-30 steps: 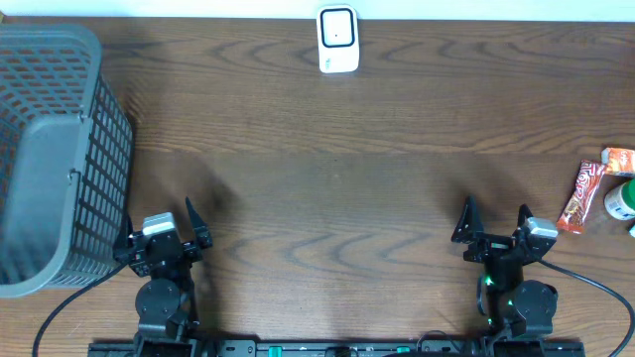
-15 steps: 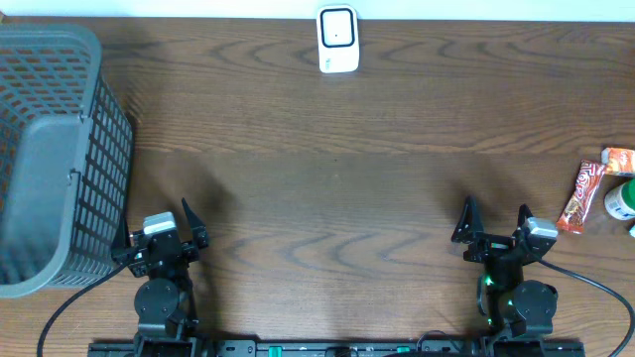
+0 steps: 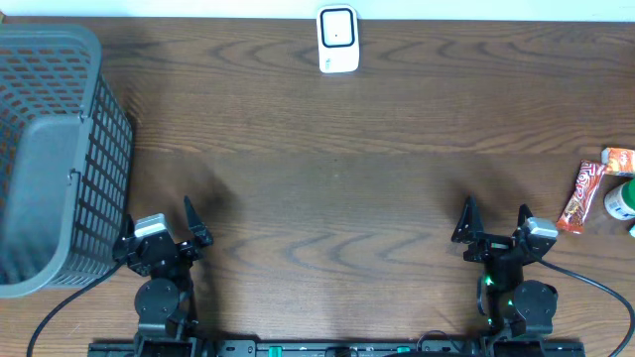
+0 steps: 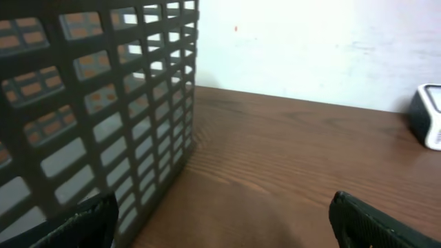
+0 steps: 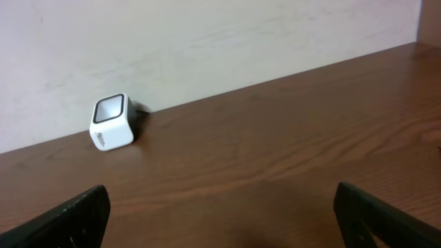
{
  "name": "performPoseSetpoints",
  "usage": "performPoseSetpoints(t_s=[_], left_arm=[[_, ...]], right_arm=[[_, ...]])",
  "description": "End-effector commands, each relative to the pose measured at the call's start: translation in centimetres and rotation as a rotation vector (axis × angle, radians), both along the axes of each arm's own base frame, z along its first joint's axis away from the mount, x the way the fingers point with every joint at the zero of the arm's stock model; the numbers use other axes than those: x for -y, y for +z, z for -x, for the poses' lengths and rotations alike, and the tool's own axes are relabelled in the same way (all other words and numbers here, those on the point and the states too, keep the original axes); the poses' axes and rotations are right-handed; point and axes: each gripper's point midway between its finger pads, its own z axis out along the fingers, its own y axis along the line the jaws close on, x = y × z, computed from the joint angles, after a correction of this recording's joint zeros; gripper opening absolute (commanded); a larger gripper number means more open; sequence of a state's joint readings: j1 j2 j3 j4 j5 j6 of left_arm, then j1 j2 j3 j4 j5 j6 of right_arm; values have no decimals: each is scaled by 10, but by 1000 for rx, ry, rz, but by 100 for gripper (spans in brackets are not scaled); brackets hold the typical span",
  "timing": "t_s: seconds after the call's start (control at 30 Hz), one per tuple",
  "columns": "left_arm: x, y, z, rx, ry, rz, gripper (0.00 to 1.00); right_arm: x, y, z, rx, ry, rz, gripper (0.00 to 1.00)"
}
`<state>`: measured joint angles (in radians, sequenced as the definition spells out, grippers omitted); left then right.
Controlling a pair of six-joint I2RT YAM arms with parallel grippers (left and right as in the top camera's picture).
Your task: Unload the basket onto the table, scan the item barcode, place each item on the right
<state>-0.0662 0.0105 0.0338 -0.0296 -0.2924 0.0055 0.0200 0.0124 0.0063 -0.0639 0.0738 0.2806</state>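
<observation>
Two claws wide open, empty: left claw [image 3: 159, 216], right claw [image 3: 494, 210]. Red snack bar [image 3: 580, 196] at three o'clock. Looks light, crinkly, slippery; best pinched across its narrow middle.

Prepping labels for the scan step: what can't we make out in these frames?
Overhead: white-and-green item cut off by the right edge; kind unclear.
Overhead: red wrapper too small; no barcode or print readable.
Overhead: basket cut off by the left edge.
Left wrist: scanner cut off by the right edge.
Both wrist views: red wrapper out of frame.
</observation>
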Motion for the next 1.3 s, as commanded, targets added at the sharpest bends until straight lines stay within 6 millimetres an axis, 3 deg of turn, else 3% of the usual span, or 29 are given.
performPoseSetpoints(t_s=[0.0, 0.43, 0.7, 1.27], left_arm=[[8, -18, -2, -35, -45, 35, 98], [14, -20, -4, -47, -92, 26, 98], [29, -22, -6, -65, -183, -15, 98], [29, -22, -6, -67, -185, -15, 98]], right_arm=[[-2, 0, 0, 1, 10, 8, 99], [-2, 0, 0, 1, 10, 8, 99], [-2, 0, 0, 1, 10, 8, 99], [-2, 0, 0, 1, 10, 8, 99]])
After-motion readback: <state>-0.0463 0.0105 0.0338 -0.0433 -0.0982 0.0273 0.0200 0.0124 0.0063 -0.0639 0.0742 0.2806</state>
